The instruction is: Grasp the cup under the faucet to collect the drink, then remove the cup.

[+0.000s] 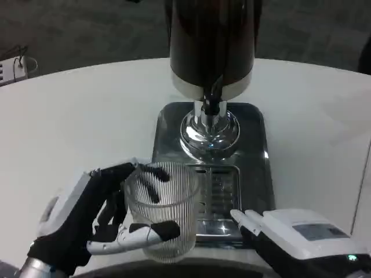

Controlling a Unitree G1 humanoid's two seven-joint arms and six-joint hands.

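A white round table (pixel 69 116) over dark floor (pixel 87 29); a white device with cables (pixel 14 68) at its far-left edge

Dispenser (pixel 211 40) top cropped; right robot hand (pixel 295 240) partly cropped.

- A demonstration or lab-style room, not a home kitchen: a round white table (pixel 75 121) stands on dark grey carpet (pixel 87 29).
- A lone drink dispenser (pixel 211 40) with a steel drip tray (pixel 255 168) occupies the table.
- A white power strip (pixel 11 69) with cable lies at the far left edge.
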